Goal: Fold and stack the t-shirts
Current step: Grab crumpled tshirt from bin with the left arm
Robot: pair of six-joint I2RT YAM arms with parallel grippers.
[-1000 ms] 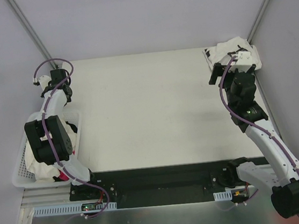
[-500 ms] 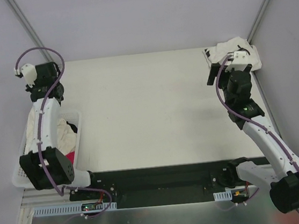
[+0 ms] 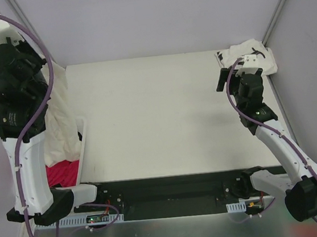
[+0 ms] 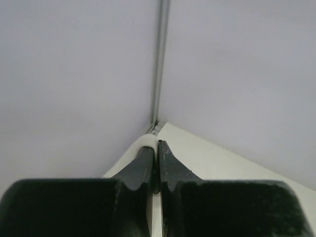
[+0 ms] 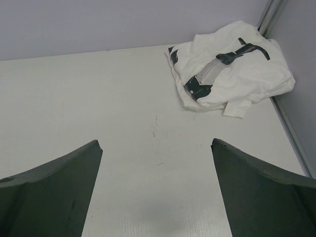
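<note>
The left gripper [image 4: 157, 146], pinching a sliver of cloth, holds the cream-white t-shirt [image 3: 61, 121] high over the laundry basket [image 3: 82, 139] at the left edge of the bench [image 3: 159, 124]; the right gripper [image 5: 155, 148] hangs spread near the printed t-shirt [image 5: 232, 69] loosely folded in the far right corner. Likely the fetching step: next, swing the shirt over the bench and lay it flat
</note>
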